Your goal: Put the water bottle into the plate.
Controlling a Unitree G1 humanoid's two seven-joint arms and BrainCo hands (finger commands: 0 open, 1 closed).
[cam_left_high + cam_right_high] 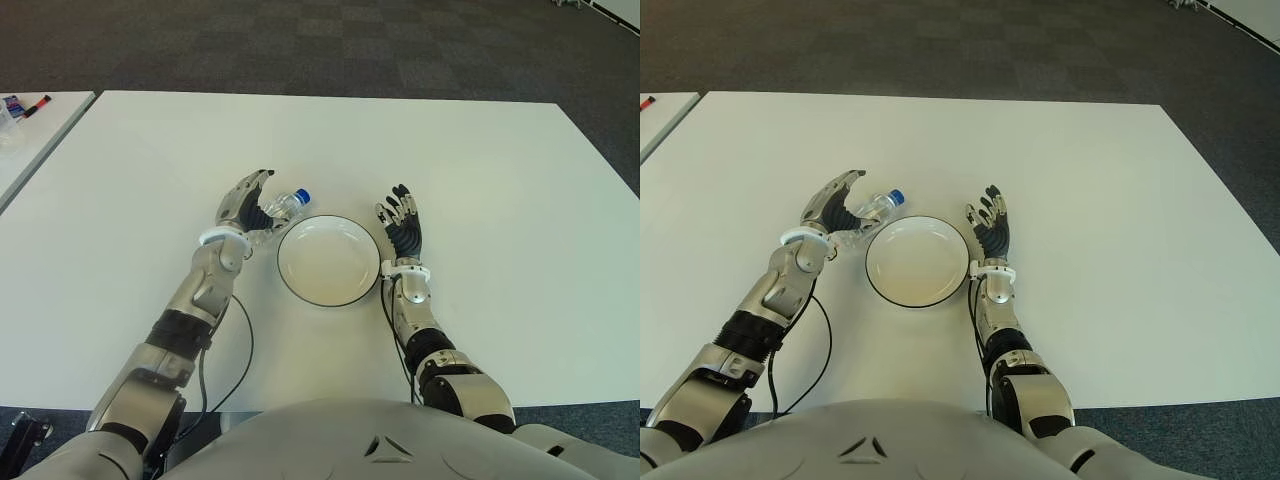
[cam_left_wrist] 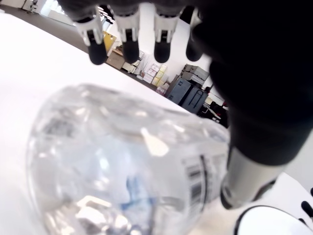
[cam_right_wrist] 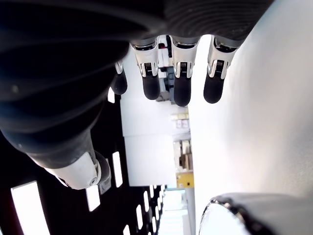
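**Clear plastic bottle is still lying on the tabletop, grasp not closed yet**

White tabletop [image 1: 480, 180] is carrying everything here, so going big to small. The plate [image 1: 329, 260], white with a dark rim, is sitting right in front of the robot and it's holding nothing so far.

The left hand [image 1: 243, 207] is working on the plate's left side, cupping around the water bottle [image 1: 282, 208]. Looking at the left wrist view, the fingers [image 2: 128, 29] are hanging spread above the bottle and the thumb is sitting down beside it, so I'm reading the hand as open and wrapped around the thing but not squeezing it. Can't tell if the palm is touching.

The right hand [image 1: 404, 226] is idling just beside the plate on its right, fingers stretched out, holding nothing.

The bottle is lying on its side just off the plate's upper-left rim. Its long axis is running diagonally, blue cap pointing away from the robot and toward its right, base tucked toward the left palm.

So I'm guessing we're at the grasping step. Next move is probably calling for closing the fingers around the body, lifting, then shifting it a short way right over the plate and setting it down.
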